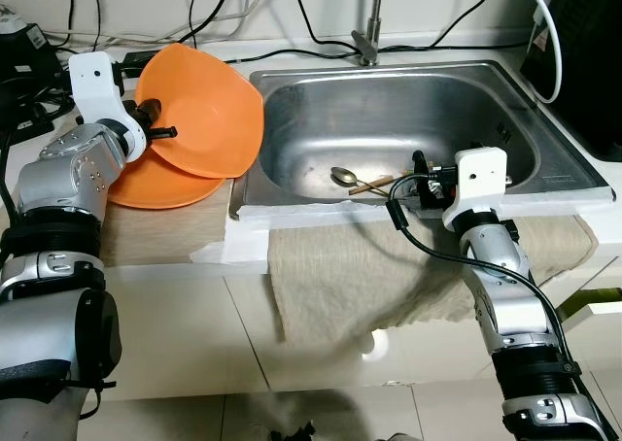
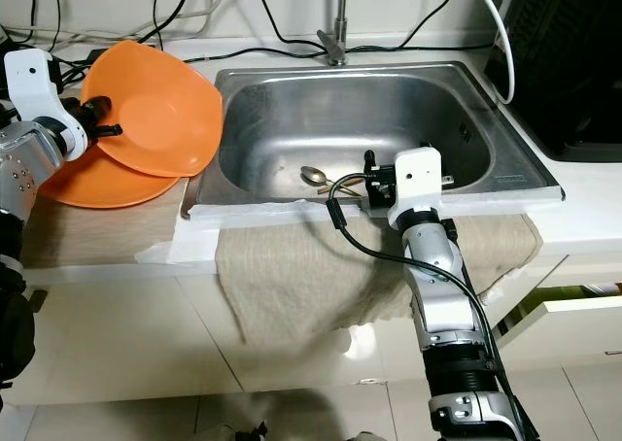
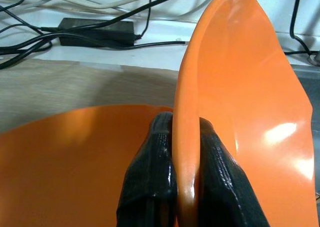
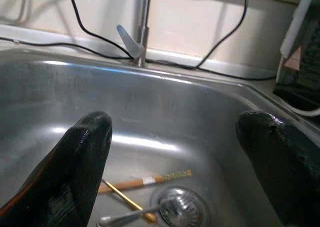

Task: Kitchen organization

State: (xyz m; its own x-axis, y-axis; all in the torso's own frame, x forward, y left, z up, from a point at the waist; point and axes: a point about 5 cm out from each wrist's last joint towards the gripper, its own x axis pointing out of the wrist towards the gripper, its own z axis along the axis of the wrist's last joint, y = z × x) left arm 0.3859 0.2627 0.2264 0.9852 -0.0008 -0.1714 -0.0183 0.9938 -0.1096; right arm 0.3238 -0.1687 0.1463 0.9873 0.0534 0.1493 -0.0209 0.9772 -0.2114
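On the counter left of the sink: two orange plates. Upper orange plate (image 1: 206,106), tilted on edge, rim pinched between the two black fingers of the left gripper (image 3: 186,152), which is closed on it; its lower edge lies near the lower orange plate (image 1: 160,184). Lower plate flat on a beige mat (image 1: 165,232) beside the basin's left wall.

Basin: stainless sink (image 1: 292,111), rectangular, faucet (image 1: 369,33) at the rear centre. Contents on the sink floor: one spoon (image 1: 343,176), bowl end toward the left; wooden chopsticks (image 4: 145,180) lying across near it; round drain strainer (image 4: 175,207) just beside the chopsticks. A thin gold-coloured utensil handle (image 4: 127,199) crosses over the chopsticks; its kind cannot be told.

Front edge of sink: right gripper (image 4: 175,152) poised over the near rim, fingers spread wide, empty, aimed into the basin above the utensils and apart from them.

Draped items: beige cloth (image 1: 360,276) hanging over the counter front below the sink, white lining (image 1: 243,237) beneath it along the edge.

Rear counter: black cables (image 1: 194,23) along the wall, black power adapter (image 3: 97,27) behind the plates, white cable (image 1: 549,43) at the right beside a dark appliance (image 1: 583,62)
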